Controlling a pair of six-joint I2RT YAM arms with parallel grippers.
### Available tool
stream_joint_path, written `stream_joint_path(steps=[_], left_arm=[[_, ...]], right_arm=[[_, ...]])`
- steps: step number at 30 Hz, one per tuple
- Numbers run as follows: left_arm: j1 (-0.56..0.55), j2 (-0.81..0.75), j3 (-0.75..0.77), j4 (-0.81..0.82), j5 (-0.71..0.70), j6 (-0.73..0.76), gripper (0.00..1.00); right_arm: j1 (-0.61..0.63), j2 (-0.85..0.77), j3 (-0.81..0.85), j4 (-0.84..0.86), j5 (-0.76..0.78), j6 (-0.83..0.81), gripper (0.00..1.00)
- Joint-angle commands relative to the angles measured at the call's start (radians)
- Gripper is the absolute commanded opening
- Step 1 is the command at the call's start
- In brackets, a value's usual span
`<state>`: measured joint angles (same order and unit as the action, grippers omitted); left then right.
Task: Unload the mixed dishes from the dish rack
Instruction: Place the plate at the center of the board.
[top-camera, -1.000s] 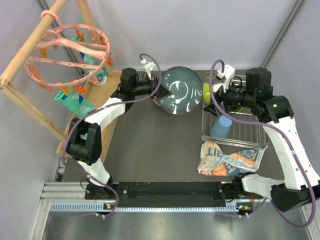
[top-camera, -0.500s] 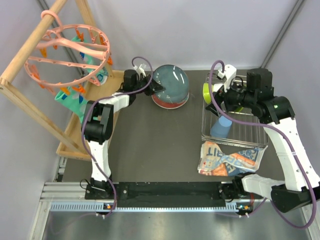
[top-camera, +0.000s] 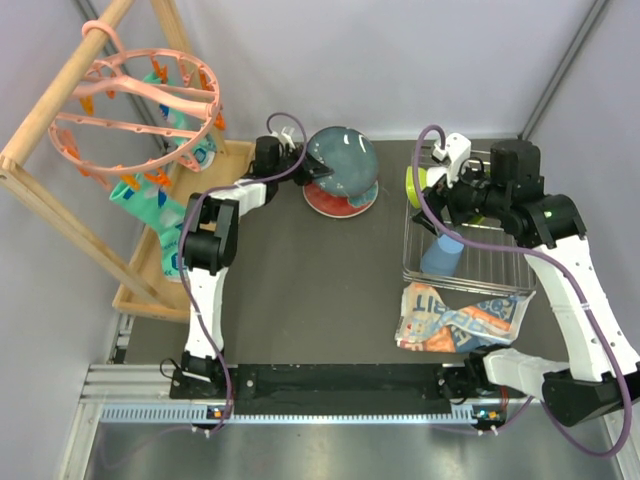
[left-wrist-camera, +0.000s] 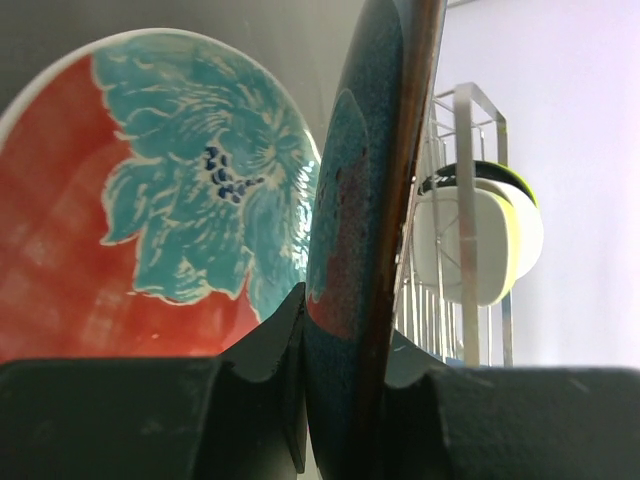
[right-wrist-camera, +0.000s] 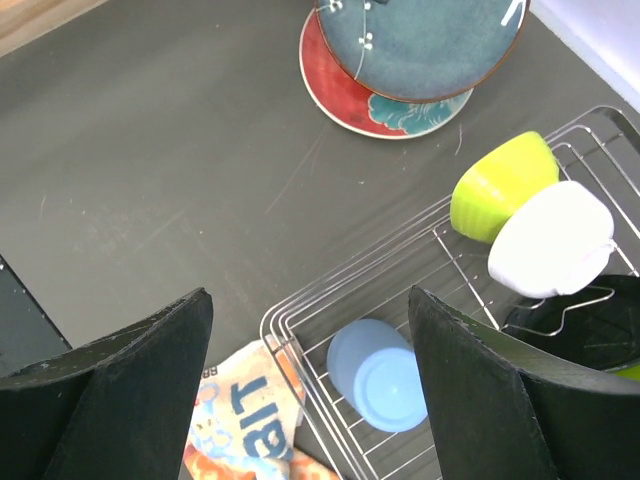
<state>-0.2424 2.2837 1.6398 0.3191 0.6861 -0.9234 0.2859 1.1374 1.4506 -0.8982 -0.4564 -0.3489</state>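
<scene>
Clearly the coming move turns on the large teal plate (top-camera: 342, 158). The left gripper (top-camera: 308, 170) is clamped on its rim. The plate reaches away from that gripper toward the robot's right, slightly tilted, with its lower edge over the pink-rimmed plate (top-camera: 338, 205), which lies flat on the counter (top-camera: 300, 290). In the left wrist view the teal plate shows nearly edge-on between the fingers, and the flat plate's flowered face is just beside it. Whether the two touch I cannot tell. I judge that the teal plate has to tip down flat onto the other to make a stack, and that letting go should wait until it is borne from below.

The right gripper (right-wrist-camera: 310, 300) hangs over the dish rack (right-wrist-camera: 290, 322) with its jaws spread wide, holding nothing. It is the nearer arm to what sits in the rack. The light blue cup (right-wrist-camera: 375, 375) lies just below and ahead of it, base turned toward the camera. At the rack's far end a lime-green bowl (right-wrist-camera: 503, 185) and a small white bowl (right-wrist-camera: 550, 240) stand on edge, touching. A dark shape (right-wrist-camera: 580, 335) beside them is too cut off to name. A printed packet (top-camera: 455, 318) lies at the rack's near end.
</scene>
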Motion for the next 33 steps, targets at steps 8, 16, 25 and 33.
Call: stream_joint_path(steps=[8, 16, 25, 33], left_arm=[[0.009, 0.017, 0.097, 0.098, 0.018, -0.028, 0.0], [0.009, 0.03, 0.075, 0.104, 0.023, -0.035, 0.0], [0.009, 0.025, 0.037, 0.118, 0.027, -0.043, 0.0], [0.009, 0.017, 0.008, 0.115, 0.023, -0.034, 0.0]], right_arm=[[0.01, -0.047, -0.024, 0.05, 0.004, -0.018, 0.79], [0.01, -0.054, -0.039, 0.048, 0.007, -0.019, 0.79], [0.01, -0.056, -0.053, 0.059, 0.01, -0.018, 0.79], [0.01, -0.064, -0.061, 0.061, 0.01, -0.018, 0.79]])
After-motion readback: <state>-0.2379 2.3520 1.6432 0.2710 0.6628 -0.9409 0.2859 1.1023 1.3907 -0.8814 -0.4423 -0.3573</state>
